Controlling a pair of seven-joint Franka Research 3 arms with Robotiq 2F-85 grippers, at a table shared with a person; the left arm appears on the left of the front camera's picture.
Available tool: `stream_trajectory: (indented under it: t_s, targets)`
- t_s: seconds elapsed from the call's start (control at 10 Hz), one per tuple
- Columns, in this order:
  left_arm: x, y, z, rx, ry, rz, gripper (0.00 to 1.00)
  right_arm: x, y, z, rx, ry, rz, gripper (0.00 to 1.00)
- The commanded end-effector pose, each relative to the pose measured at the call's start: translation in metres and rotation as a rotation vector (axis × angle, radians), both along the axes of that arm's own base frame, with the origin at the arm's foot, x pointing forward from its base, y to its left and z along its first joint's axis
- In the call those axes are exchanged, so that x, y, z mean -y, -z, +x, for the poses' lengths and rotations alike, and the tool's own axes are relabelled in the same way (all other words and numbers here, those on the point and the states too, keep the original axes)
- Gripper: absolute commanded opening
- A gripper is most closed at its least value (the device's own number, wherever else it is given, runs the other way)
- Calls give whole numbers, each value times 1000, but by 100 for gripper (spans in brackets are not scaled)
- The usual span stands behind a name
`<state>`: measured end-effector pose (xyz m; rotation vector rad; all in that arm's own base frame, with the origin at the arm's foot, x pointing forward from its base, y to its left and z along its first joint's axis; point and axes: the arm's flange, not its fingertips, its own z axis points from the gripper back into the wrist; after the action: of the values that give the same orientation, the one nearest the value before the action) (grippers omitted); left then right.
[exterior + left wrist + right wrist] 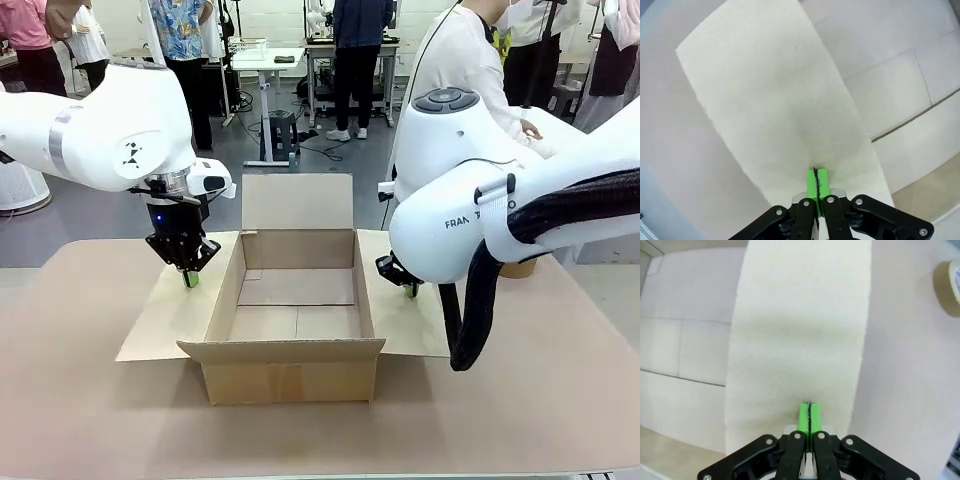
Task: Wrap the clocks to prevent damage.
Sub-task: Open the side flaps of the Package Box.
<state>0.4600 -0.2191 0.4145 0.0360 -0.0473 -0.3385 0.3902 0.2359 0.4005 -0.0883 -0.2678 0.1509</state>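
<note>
One open cardboard box stands at the middle of the worktop, its side flaps spread wide and its floor bare cardboard. Two claws press down on it, the left gripper on the left flap and the right gripper on the right flap, each with its two green pads shut tight together and holding nothing. One tape roll lies beyond the right flap; where the clocks are cannot be told.

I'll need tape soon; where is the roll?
In the right wrist view the tape roll sits on the table at the picture's right edge, beyond the right flap.
</note>
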Motion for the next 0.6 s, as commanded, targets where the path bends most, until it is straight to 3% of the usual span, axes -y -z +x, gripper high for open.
stream_trajectory:
  t_s: [0.0, 0.5]
  targets:
    - [-8, 13, 1, 19, -59, 23, 0, -1, 13, 0, 23, 27, -5, 1]
    - [-18, 24, 4, 16, -108, -21, 0, 1, 29, 3, 3, 21, 63, 1]
